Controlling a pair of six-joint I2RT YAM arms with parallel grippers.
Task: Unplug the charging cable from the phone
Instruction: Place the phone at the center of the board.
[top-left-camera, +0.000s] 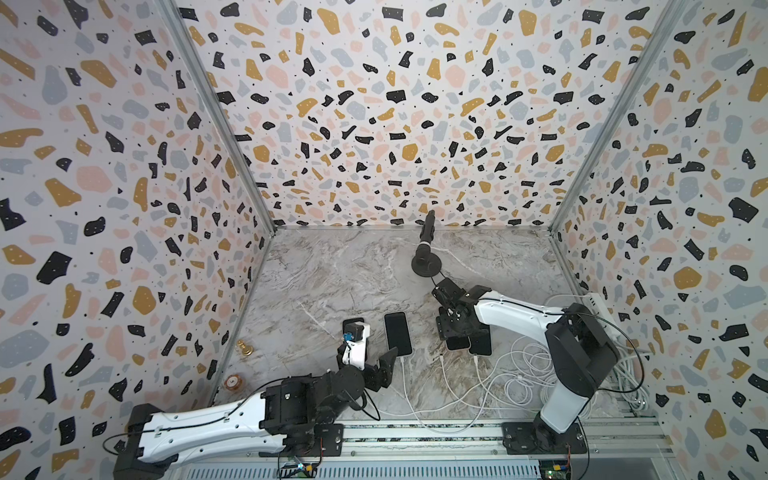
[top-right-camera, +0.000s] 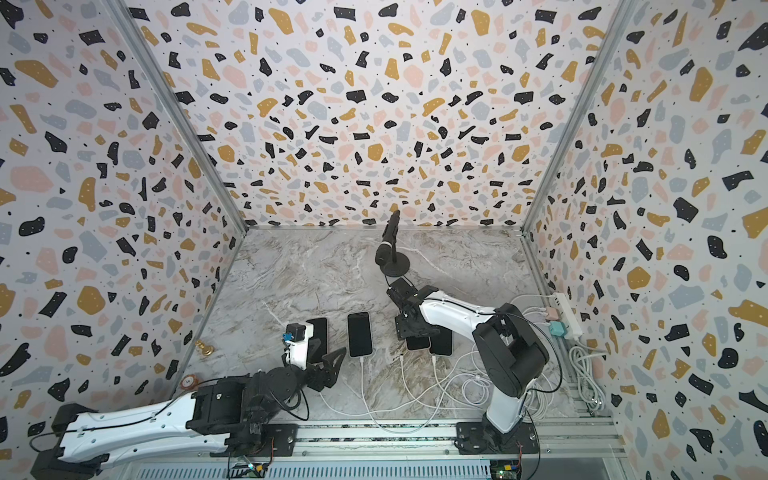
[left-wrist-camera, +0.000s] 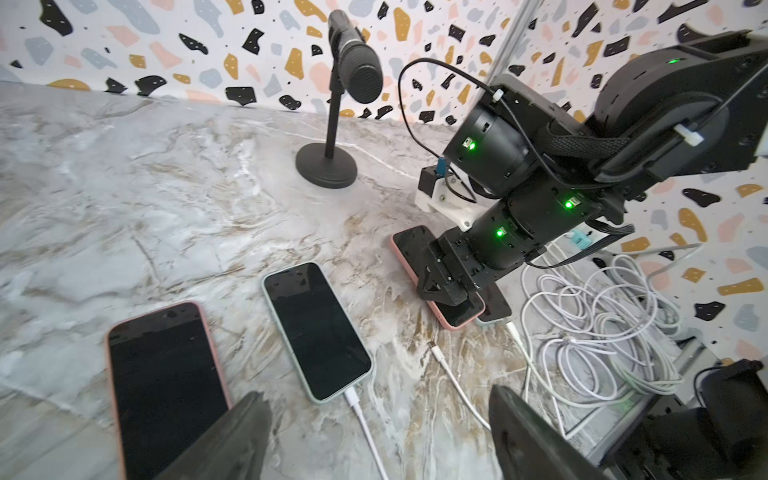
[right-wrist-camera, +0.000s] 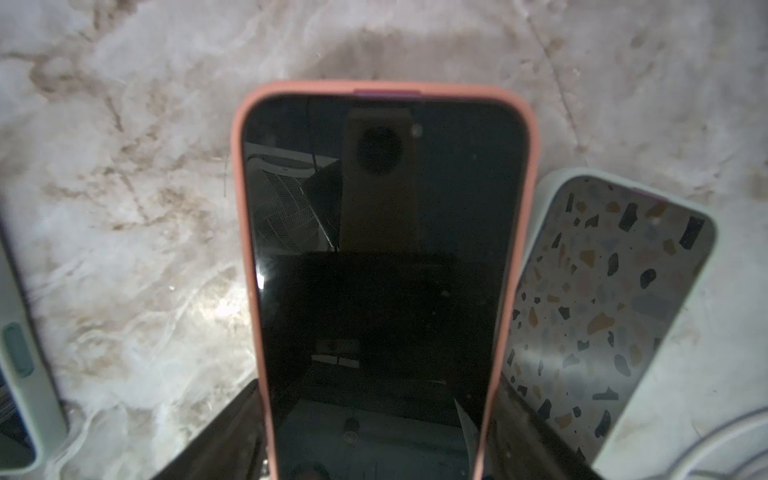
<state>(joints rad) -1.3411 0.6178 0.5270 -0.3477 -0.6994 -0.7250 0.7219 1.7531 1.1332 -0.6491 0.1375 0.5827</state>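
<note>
Coral phone (right-wrist-camera: 374, 291) tilted, top end raised off table (left-wrist-camera: 166, 187), port end bare. Right gripper (right-wrist-camera: 376, 386) straddles it, jaws spread wide, one against each long edge: clamped on coral phone. Cable (left-wrist-camera: 437, 352) plug lies loose on table just off coral phone's port end, not touching. Left gripper (left-wrist-camera: 376, 395) near, on coral phone's left-arm side; jaws gaping, nothing held. Mint phone (left-wrist-camera: 318, 332) on that same side, cord (left-wrist-camera: 361, 419) plugged in. Second mint phone (right-wrist-camera: 615, 311) just beside coral phone's opposite edge, also plugged.
</note>
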